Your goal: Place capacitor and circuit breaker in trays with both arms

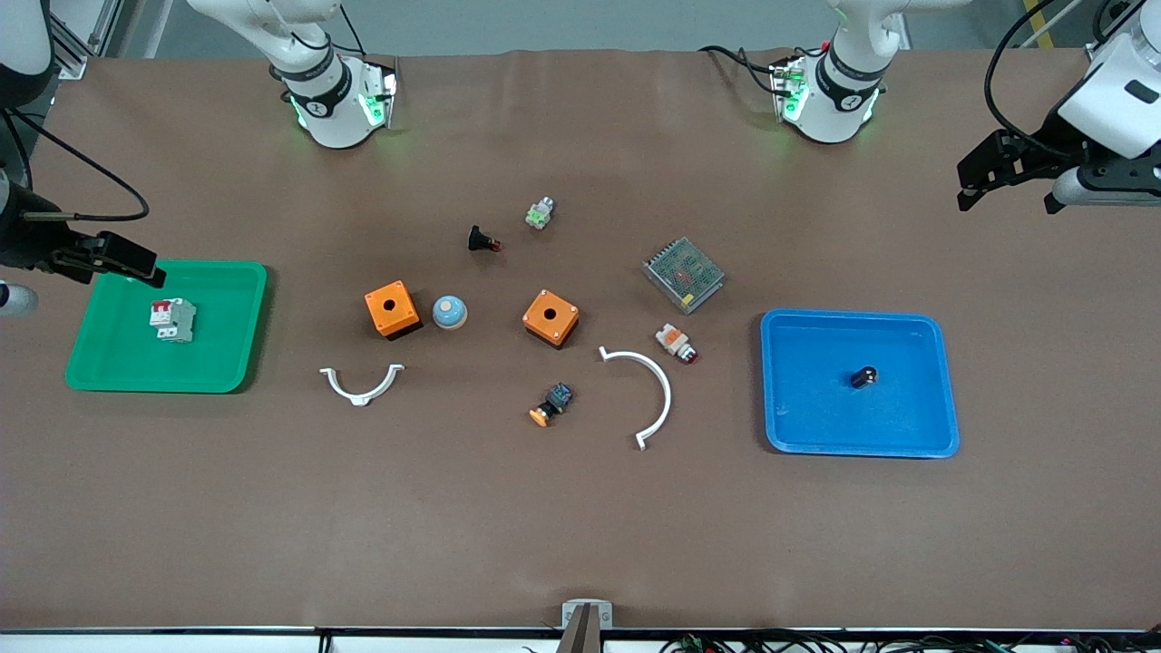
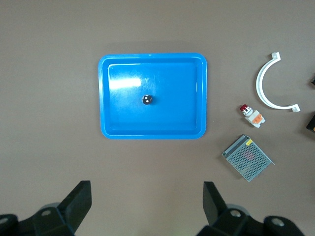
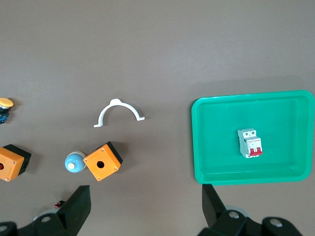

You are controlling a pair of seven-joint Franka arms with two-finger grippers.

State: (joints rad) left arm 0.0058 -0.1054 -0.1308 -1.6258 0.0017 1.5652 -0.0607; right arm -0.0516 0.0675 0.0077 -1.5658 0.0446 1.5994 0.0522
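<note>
The capacitor, a stubby black cylinder with a silvery end, lies in the blue tray toward the left arm's end; it also shows in the left wrist view. The circuit breaker, white-grey with red levers, lies in the green tray toward the right arm's end; it also shows in the right wrist view. My left gripper is open and empty, high over bare table beside the blue tray. My right gripper is open and empty, high over the green tray's edge.
Between the trays lie two orange boxes, a blue-white dome, two white curved clips, a metal mesh unit, a white-orange button part, a black red-tipped button and a yellow-blue button.
</note>
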